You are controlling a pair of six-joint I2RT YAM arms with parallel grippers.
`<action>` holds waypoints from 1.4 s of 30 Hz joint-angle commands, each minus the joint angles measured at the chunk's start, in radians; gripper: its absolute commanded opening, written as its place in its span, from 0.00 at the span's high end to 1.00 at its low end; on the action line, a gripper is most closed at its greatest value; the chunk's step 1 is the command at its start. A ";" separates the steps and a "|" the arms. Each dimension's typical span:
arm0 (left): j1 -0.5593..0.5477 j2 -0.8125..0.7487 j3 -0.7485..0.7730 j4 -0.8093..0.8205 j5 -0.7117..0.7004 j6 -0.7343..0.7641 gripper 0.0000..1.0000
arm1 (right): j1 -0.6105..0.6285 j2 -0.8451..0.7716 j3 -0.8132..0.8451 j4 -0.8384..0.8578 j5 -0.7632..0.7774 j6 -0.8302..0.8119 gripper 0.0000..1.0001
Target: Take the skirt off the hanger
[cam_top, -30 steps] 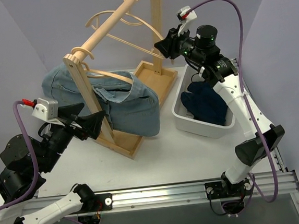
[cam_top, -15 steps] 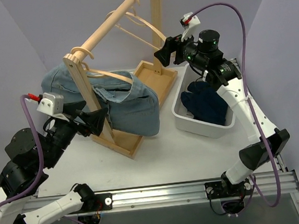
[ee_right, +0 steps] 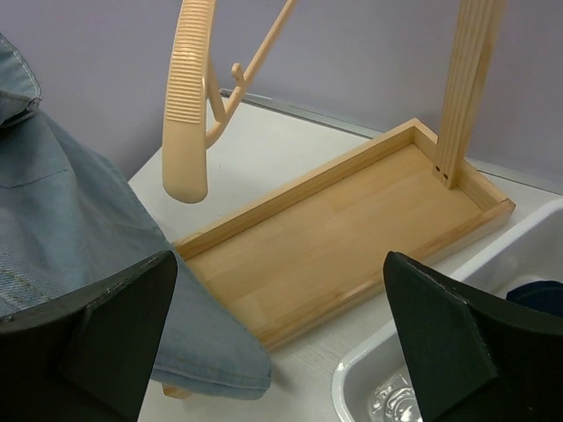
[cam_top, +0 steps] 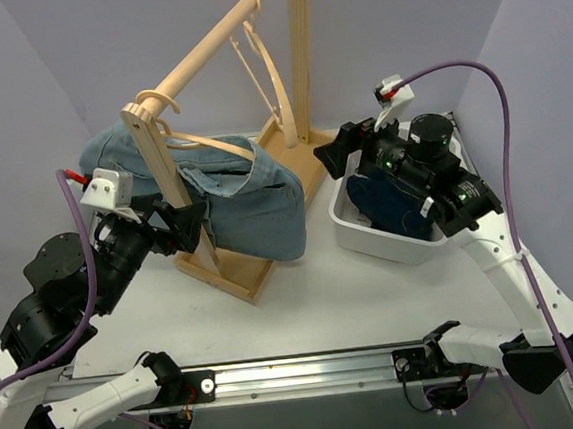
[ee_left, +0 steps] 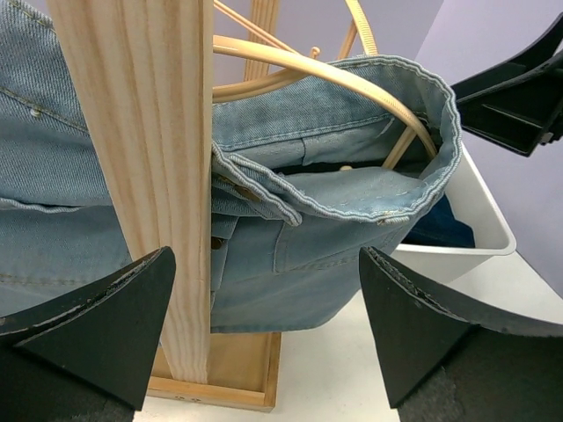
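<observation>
Top external view: the largest change is seen at the right arm, which has been brought down from beside the rail to a place low over the white plastic bin [cam_top: 353, 231], its right gripper [cam_top: 334, 156] now facing the tall pale wooden rack [cam_top: 168, 180]. The empty curved wooden hanger [cam_top: 268, 68], earlier splayed across the rail, is now seen hanging nearly edge-on. The left arm has been raised and eased closer, so the left gripper [cam_top: 189, 223] sits just beside the rack's near post.

The faded blue denim skirt [cam_top: 250, 200] has not been moved: it is draped on its own curved wooden hanger [ee_left: 352, 83], low on the rack, its hem close to the desk [cam_top: 324, 297].

The jaws of both grippers are spread wide and nothing is held. In the left wrist view the post and the waistband are framed between the jaws, so a grasp on the skirt appears to be in preparation; removal has not begun.
</observation>
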 commanded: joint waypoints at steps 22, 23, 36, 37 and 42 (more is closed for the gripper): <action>0.000 -0.014 0.026 -0.008 0.010 -0.015 0.06 | 0.163 0.097 0.225 -0.211 -0.185 -0.040 0.11; -0.001 -0.019 0.026 -0.005 0.008 -0.015 0.06 | 0.183 0.108 0.242 -0.231 -0.167 -0.055 0.11; -0.001 -0.027 0.037 -0.028 -0.004 -0.012 0.06 | 0.309 0.221 0.379 -0.257 -0.191 -0.175 0.10; -0.001 -0.030 0.035 -0.027 -0.003 -0.013 0.06 | 0.309 0.232 0.391 -0.267 -0.191 -0.190 0.11; -0.001 -0.036 0.037 -0.037 -0.006 -0.009 0.06 | 0.311 0.316 0.458 -0.317 -0.193 -0.254 0.19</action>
